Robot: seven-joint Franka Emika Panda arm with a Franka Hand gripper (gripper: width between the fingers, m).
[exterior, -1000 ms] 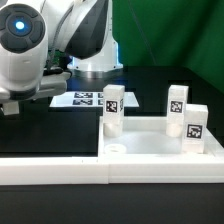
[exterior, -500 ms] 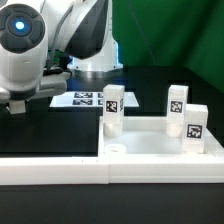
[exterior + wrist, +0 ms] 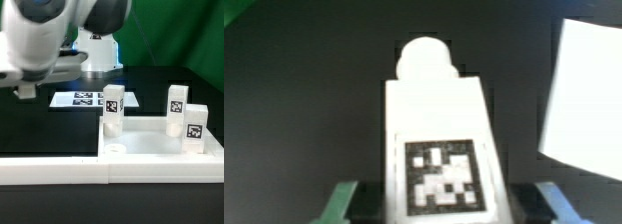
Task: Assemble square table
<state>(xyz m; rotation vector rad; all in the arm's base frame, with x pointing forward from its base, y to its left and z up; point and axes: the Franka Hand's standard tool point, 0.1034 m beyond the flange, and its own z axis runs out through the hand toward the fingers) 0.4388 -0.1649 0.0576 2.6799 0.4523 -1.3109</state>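
Note:
The white square table top lies at the exterior view's right with three tagged legs standing on it: one at the back-left, one at the back and one at the right. An empty round socket shows at its front-left corner. My gripper hangs at the exterior view's far left over the black table. In the wrist view a fourth white tagged leg lies lengthwise between my gripper's green finger and blue finger. The fingers touch it on both sides. This leg's white end shows under the gripper in the exterior view.
The marker board lies flat behind the table top. The long white L-shaped border rail runs along the front. A plain white surface lies beside the leg in the wrist view; I cannot tell what it is.
The arm has swung toward the exterior view's right and the gripper has moved up and slightly right. The table top and its three legs have not moved.

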